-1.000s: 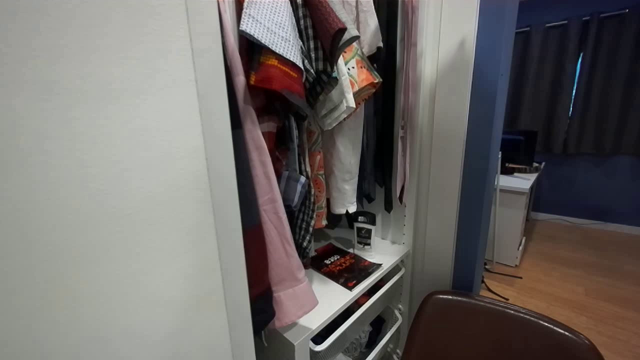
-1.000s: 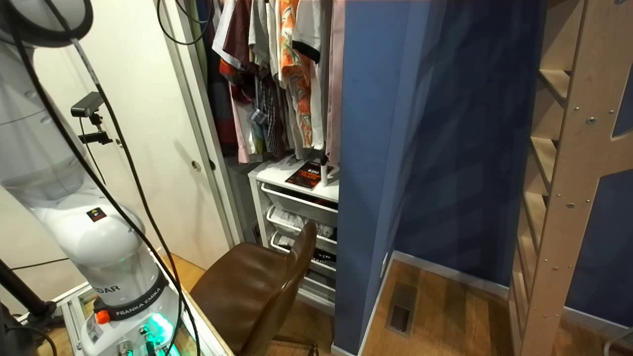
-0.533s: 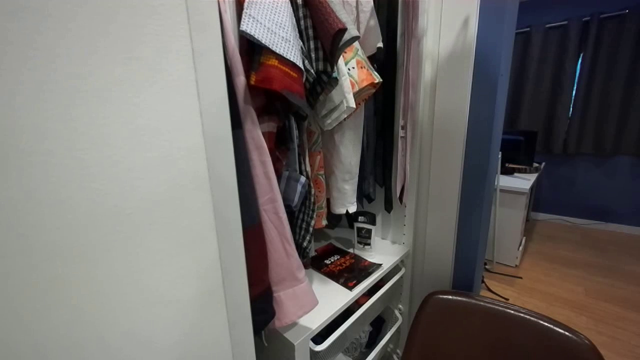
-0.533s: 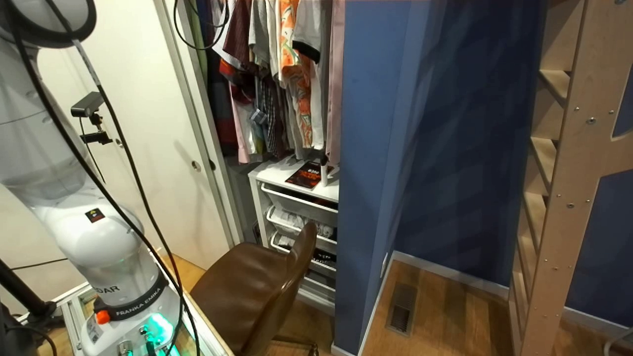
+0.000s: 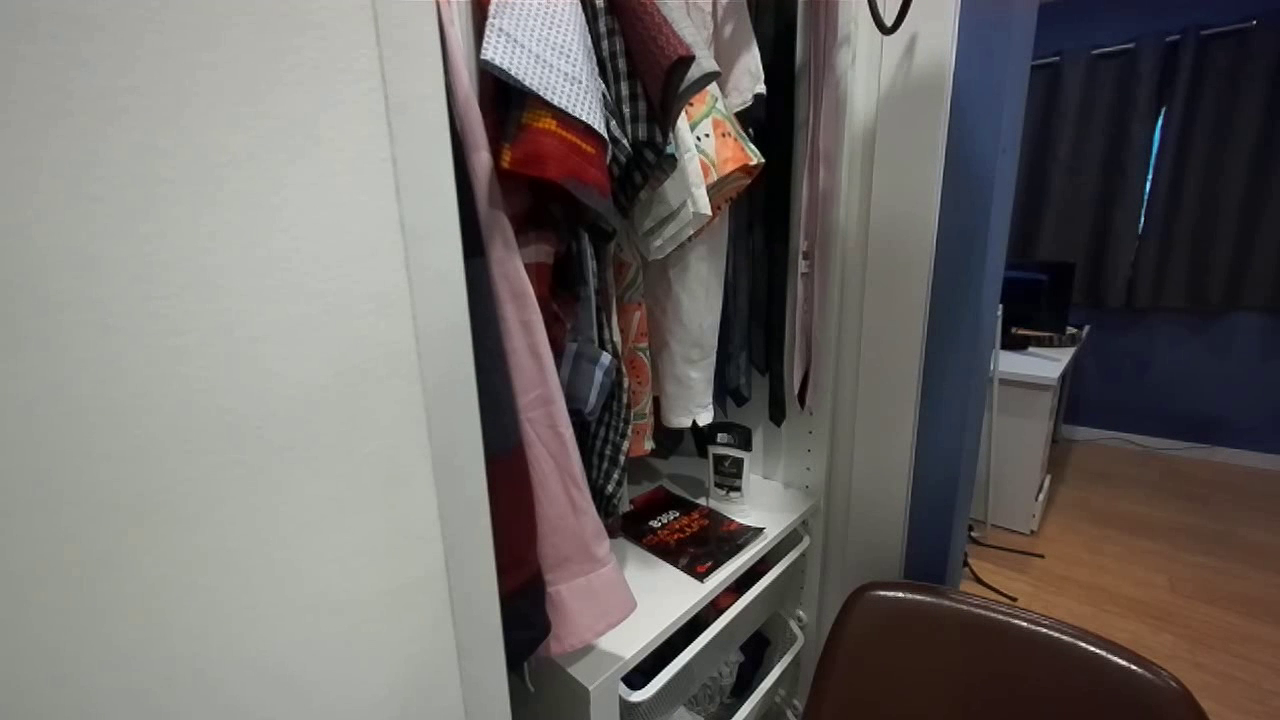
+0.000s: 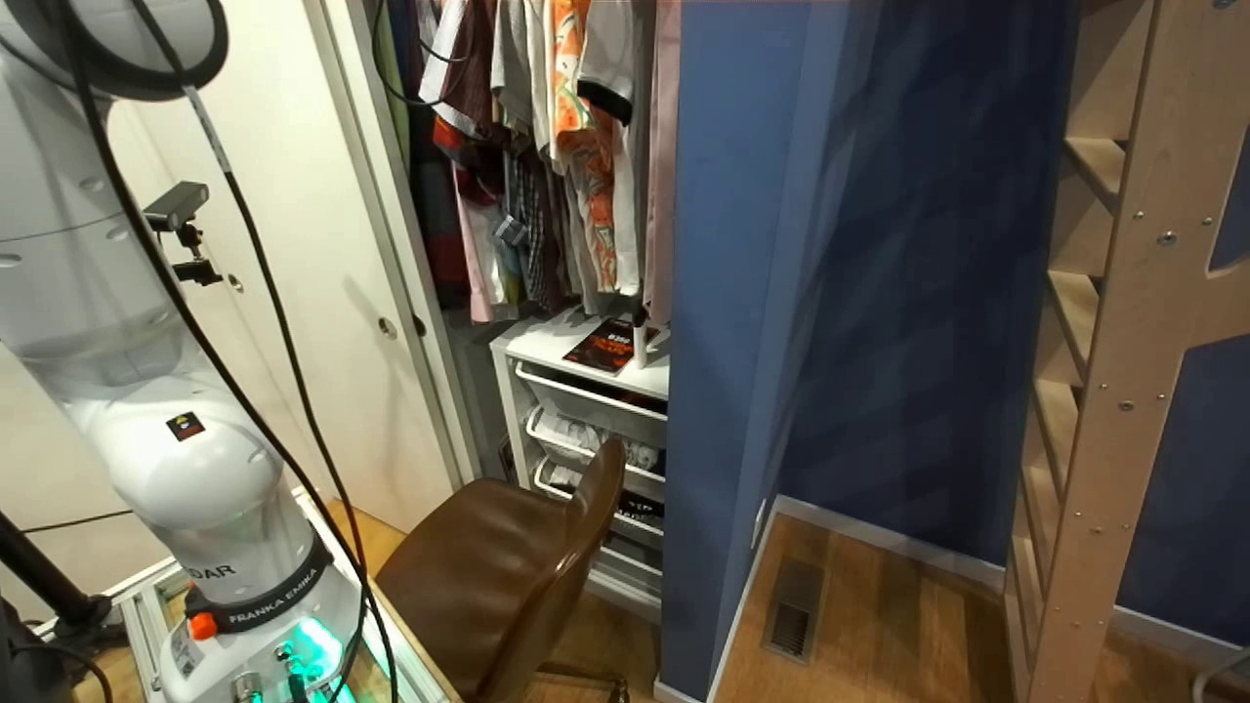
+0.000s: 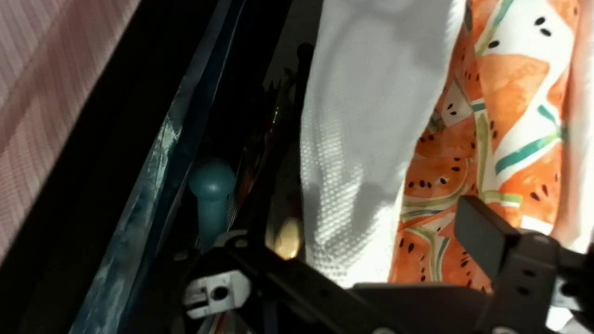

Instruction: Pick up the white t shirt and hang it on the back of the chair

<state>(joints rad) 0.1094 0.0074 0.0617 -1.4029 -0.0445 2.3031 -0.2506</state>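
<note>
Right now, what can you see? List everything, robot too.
Closet: one, white, central
Chair: one, brown, by closet
White shirt: one, dark-trimmed, in closet
Watermelon shirt: one, orange-white, beside it
Pink clothes: at least two, in closet
Other clothes: several, mixed, in closet
Drawer unit: one, white, in closet
Booklet: one, black-red, on drawer unit
Container: one, black-white, beside booklet
Door: count unclear, cream, beside closet
Curtains: apparently two, dark, background
Desk: one, white, near curtains
Ladder: one, tan, past closet
Vent: one, dark, in floor
Camera: one, grey, near door
Arm: one, white, near chair
Hand: one, black, facing clothes
</note>
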